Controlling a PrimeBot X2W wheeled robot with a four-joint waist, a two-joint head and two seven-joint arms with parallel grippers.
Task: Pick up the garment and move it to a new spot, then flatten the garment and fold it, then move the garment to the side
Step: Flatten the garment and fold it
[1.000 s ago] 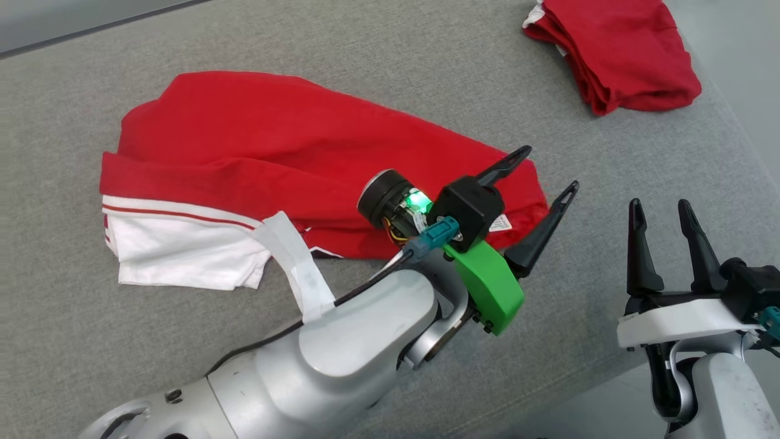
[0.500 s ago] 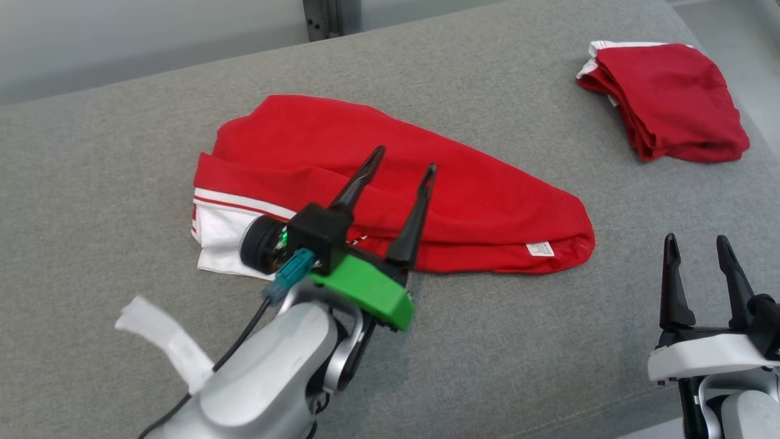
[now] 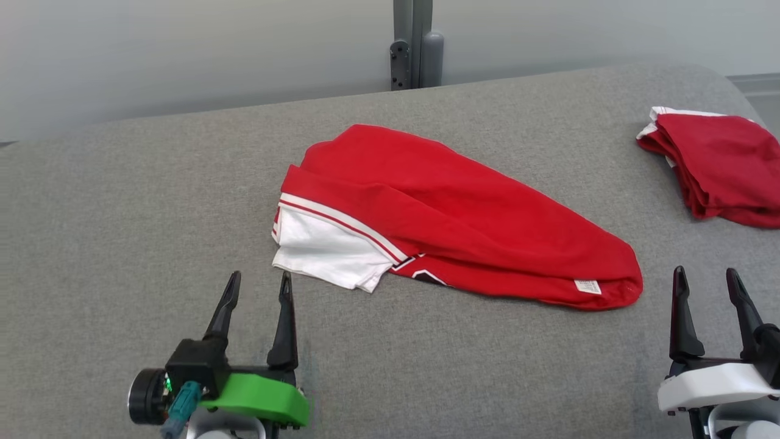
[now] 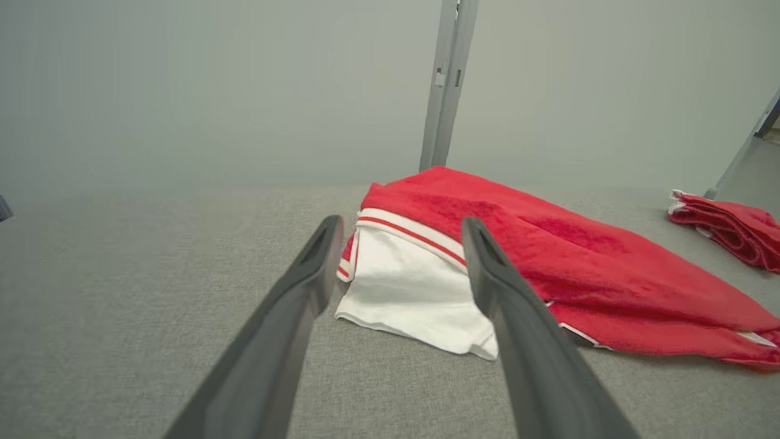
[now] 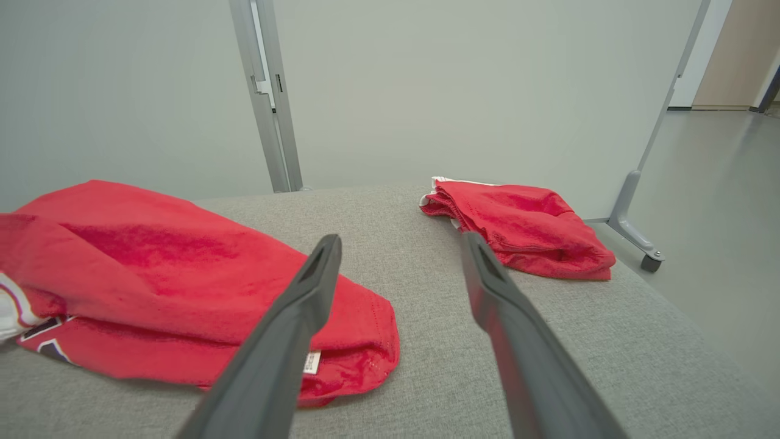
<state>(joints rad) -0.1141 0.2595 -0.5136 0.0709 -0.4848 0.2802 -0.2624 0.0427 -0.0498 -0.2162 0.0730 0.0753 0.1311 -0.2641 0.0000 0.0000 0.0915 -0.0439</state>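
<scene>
My left gripper [image 3: 259, 280] and right gripper [image 3: 705, 273] both stand spread wide with nothing held, low over the grey woven fabric surface [image 3: 122, 213]. The red short-sleeved jersey garment [image 3: 475, 213] with white striped sleeves lies loosely folded ahead between them, touching neither.

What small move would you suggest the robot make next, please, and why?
Probably reach the left gripper forward to the white sleeve, which lies nearest it: the garment is doubled over, not flat, and that gripper and the right gripper stand open, touching nothing.
</scene>
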